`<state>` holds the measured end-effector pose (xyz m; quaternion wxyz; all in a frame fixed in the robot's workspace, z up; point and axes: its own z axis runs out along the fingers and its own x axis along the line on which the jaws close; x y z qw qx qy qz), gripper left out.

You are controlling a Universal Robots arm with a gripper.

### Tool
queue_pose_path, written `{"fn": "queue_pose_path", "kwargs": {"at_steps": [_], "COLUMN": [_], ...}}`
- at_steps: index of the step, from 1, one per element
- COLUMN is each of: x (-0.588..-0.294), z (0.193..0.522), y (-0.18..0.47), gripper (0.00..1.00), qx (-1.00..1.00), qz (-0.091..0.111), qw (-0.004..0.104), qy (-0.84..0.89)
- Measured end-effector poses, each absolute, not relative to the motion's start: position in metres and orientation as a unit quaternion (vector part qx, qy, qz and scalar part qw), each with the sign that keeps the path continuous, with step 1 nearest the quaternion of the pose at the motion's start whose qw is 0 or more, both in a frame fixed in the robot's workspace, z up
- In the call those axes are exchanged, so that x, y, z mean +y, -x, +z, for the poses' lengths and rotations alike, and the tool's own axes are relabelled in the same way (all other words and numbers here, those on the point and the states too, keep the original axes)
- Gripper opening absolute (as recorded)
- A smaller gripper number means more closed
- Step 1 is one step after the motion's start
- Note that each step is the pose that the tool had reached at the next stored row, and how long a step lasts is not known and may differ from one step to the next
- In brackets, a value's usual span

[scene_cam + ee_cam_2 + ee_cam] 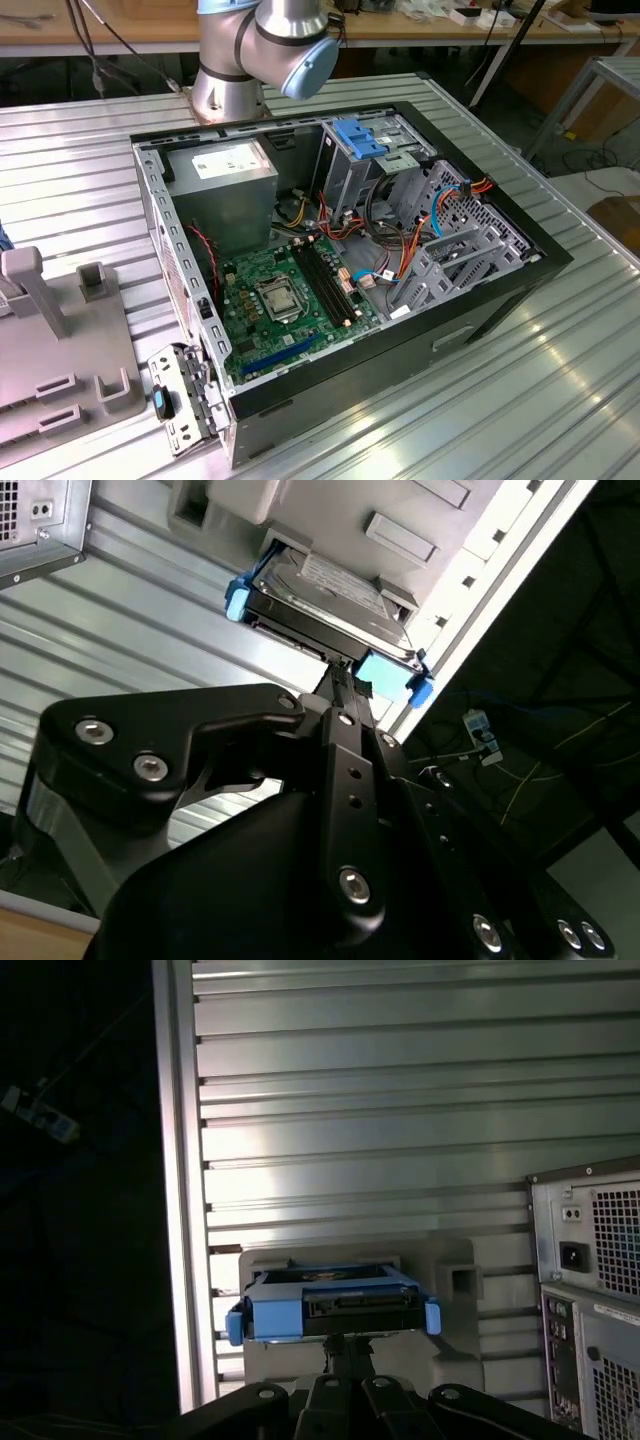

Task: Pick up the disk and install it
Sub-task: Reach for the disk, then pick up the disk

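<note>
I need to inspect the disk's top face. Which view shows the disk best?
The second wrist view: the disk shows its top face and blue carrier corners. The first wrist view shows the disk end-on, connector side.

The disk is held above a grey stand.

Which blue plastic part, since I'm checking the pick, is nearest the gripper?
The disk in its blue carrier, held in the gripper; the latch plate sits in the computer case.
</note>
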<state>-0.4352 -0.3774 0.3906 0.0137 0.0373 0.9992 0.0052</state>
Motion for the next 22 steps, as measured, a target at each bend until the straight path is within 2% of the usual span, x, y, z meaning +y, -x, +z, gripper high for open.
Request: {"fn": "queue_pose_path", "kwargs": {"at_steps": [7,22], "x": [-0.377,-0.377], "z": [0.390,0.390], "y": [0.458,0.458], "gripper": [0.11,0.11], "qx": [0.999,0.999], "qz": [0.005,0.005], "qw": [0.014,0.014], "qy": [-0.037,-0.037]}}
